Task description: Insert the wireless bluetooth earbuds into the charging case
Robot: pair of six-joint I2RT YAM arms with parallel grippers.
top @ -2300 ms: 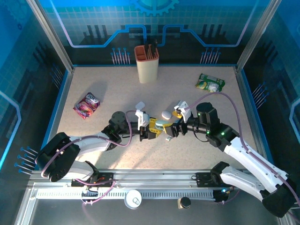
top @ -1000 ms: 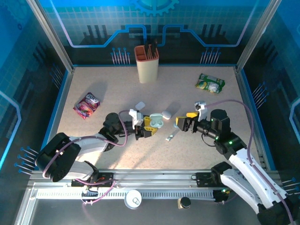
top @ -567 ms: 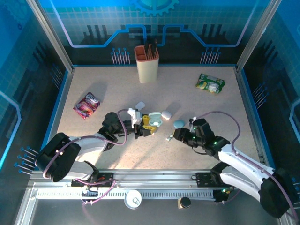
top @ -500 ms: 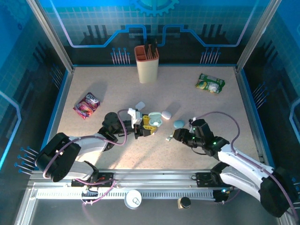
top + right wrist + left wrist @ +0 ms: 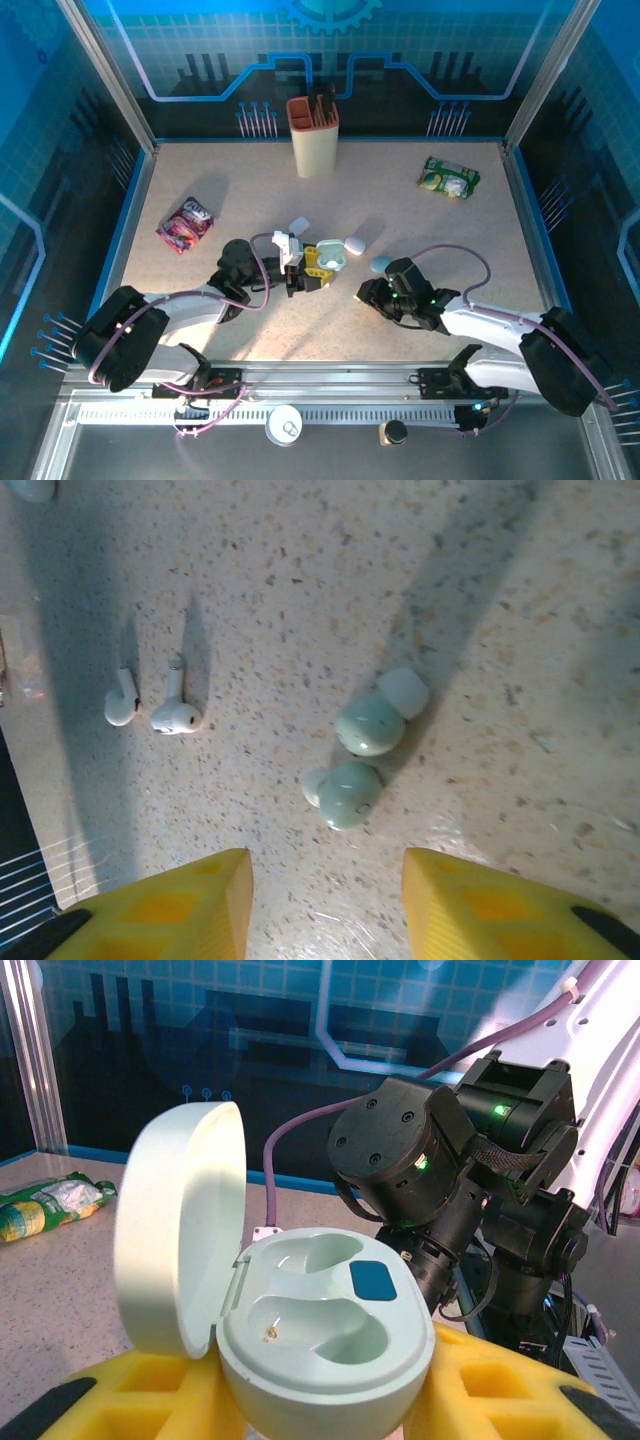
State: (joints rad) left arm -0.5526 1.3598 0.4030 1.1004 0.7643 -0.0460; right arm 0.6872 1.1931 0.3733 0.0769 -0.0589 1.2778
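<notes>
Near-right of the case [image 5: 330,1345], the right gripper [image 5: 322,875] hangs with fingers spread above two green buds [image 5: 366,727] on the table [image 5: 520,630], touching or nearly so. Two white buds [image 5: 176,716] lie likewise short of the case. Closing on one green bud would likely knock its neighbour away or trap both, and the rounded shells may squirt from the pads. Farther on, the left gripper [image 5: 316,271] clamps the case, lid up, both sockets empty.
</notes>
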